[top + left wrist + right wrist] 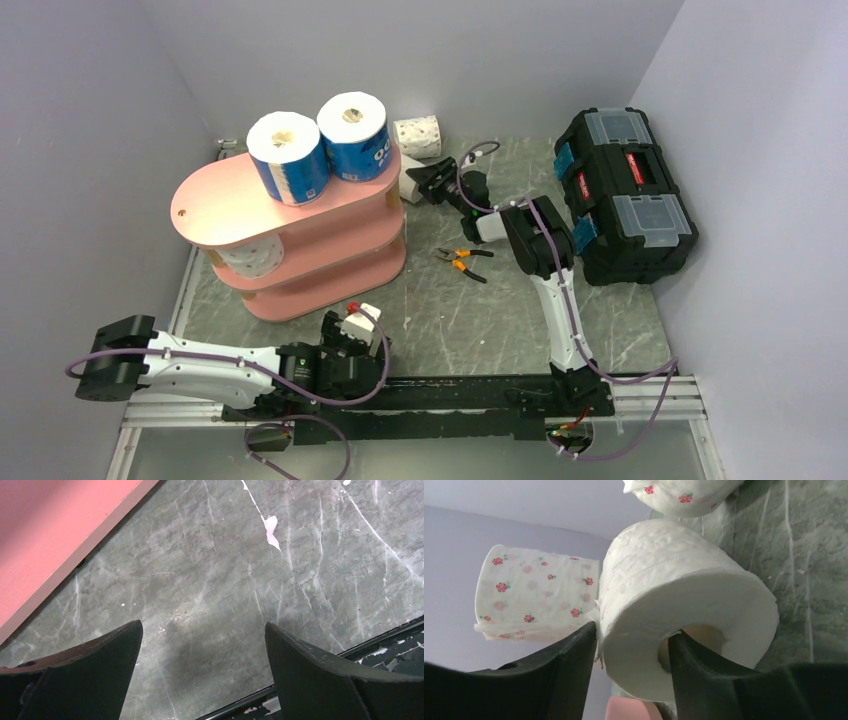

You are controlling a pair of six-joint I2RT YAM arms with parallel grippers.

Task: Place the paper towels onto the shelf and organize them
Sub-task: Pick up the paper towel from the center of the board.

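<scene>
A plain white, dimpled paper-towel roll [684, 595] is sitting on the grey marbled bench [814, 580] beside the pink three-tier shelf [215, 205], the right tool [633, 632] clasping its wall through the hollow core. The left tool [202, 625] is hanging released.

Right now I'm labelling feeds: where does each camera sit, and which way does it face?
Top external: above and behind the arms, looking down on shelf, toolbox, table; both arms show.
Left wrist: on the left arm, facing down at table; open left end effector shows.
Right wrist: on the right arm, facing the plain white roll gripped by the right end effector.
Shared: top and right wrist both show the floral roll.
</scene>
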